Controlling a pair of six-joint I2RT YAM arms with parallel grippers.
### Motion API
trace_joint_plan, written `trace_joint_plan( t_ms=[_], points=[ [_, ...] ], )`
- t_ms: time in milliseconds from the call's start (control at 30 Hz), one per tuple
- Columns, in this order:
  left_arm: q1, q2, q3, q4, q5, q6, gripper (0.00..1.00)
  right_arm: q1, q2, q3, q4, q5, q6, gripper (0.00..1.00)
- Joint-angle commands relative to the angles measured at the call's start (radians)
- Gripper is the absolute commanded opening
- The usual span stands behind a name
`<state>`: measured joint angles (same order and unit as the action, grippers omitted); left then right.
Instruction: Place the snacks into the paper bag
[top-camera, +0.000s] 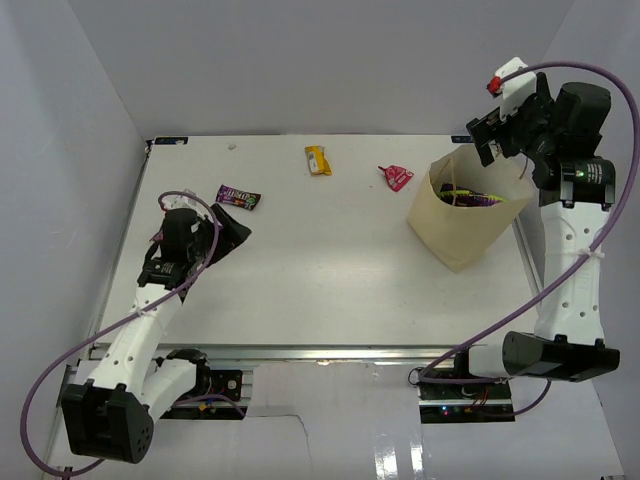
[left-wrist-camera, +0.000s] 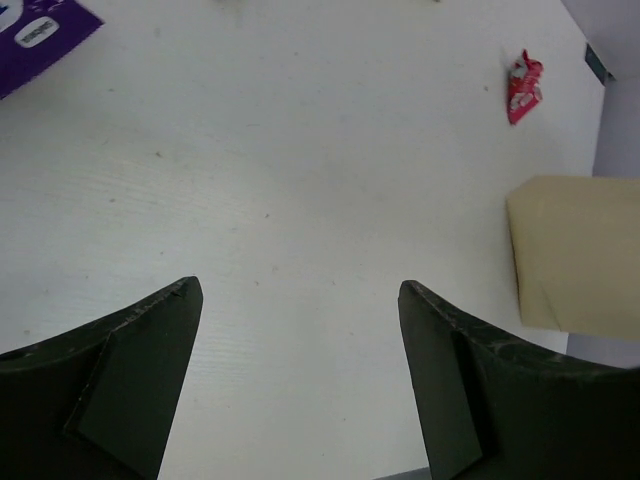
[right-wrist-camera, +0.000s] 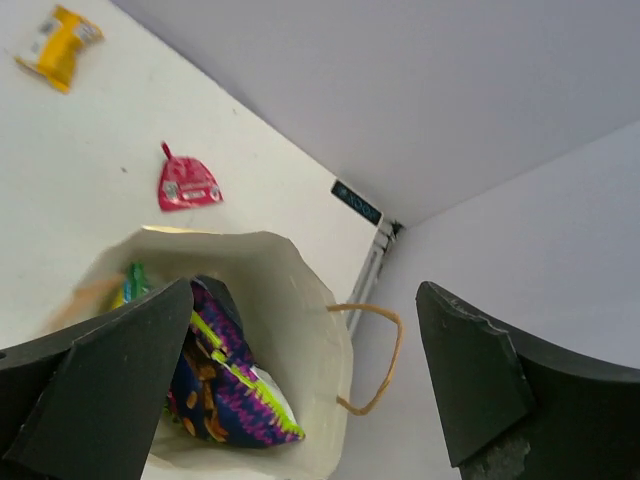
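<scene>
The tan paper bag (top-camera: 465, 225) stands upright at the right of the table. Inside it lie the dark blue-purple bag (right-wrist-camera: 230, 390) and a sliver of a green packet (right-wrist-camera: 133, 283); the teal-white bag is hidden. My right gripper (top-camera: 495, 138) hovers open and empty above the bag's far rim (right-wrist-camera: 320, 330). The small brown packet (top-camera: 238, 197), yellow wrapper (top-camera: 318, 160) and pink-red wrapper (top-camera: 396, 177) lie on the table. My left gripper (top-camera: 232, 232) is open and empty, well above the table just in front of the brown packet (left-wrist-camera: 40, 35).
The bag's loop handle (right-wrist-camera: 385, 360) hangs over its right side near the table's right rail. White walls enclose the table on the left, back and right. The pink-red wrapper (left-wrist-camera: 523, 85) lies just left of the bag (left-wrist-camera: 580, 255).
</scene>
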<state>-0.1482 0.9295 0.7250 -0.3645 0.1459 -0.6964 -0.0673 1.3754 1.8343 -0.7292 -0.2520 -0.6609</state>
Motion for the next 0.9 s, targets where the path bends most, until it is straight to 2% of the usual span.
trace_joint_plan(
  t_ms=[0, 33, 67, 100, 167, 300, 333, 367, 600, 800, 833, 867],
  points=[
    [0.013, 0.029, 0.060, -0.109, -0.131, -0.073, 0.90, -0.002, -0.065, -0.001, 0.088, -0.194, 0.095, 0.98],
    [0.021, 0.040, 0.063, -0.123, -0.155, -0.089, 0.92, -0.002, -0.076, -0.007, 0.044, -0.290, 0.080, 0.98],
    [0.028, 0.064, 0.073, -0.129, -0.182, -0.101, 0.95, -0.002, -0.079, -0.012, 0.006, -0.504, 0.051, 0.98],
    [0.038, 0.081, 0.080, -0.142, -0.192, -0.129, 0.96, 0.000, -0.082, -0.032, -0.027, -0.601, 0.003, 0.98],
    [0.074, 0.147, 0.100, -0.177, -0.230, -0.158, 0.98, 0.045, -0.078, -0.072, -0.058, -0.726, 0.021, 0.96],
    [0.147, 0.296, 0.194, -0.215, -0.272, -0.209, 0.98, 0.193, -0.076, -0.173, -0.055, -0.621, 0.006, 0.94],
    [0.215, 0.331, 0.212, -0.224, -0.282, -0.225, 0.98, 0.213, -0.073, -0.209, -0.047, -0.595, 0.015, 0.95],
    [0.238, 0.371, 0.235, -0.232, -0.292, -0.235, 0.98, 0.243, -0.069, -0.222, -0.045, -0.567, 0.017, 0.96],
    [0.354, 0.719, 0.448, -0.260, -0.356, -0.195, 0.98, 0.281, -0.015, -0.273, -0.006, -0.566, 0.030, 0.97],
    [0.426, 0.883, 0.542, -0.258, -0.312, -0.124, 0.95, 0.281, -0.015, -0.319, 0.025, -0.570, 0.033, 0.97],
    [0.433, 0.903, 0.554, -0.258, -0.302, -0.114, 0.93, 0.281, -0.018, -0.325, 0.031, -0.570, 0.034, 0.97],
    [0.435, 0.942, 0.582, -0.260, -0.290, -0.103, 0.84, 0.281, -0.021, -0.329, 0.036, -0.569, 0.034, 0.97]
  ],
)
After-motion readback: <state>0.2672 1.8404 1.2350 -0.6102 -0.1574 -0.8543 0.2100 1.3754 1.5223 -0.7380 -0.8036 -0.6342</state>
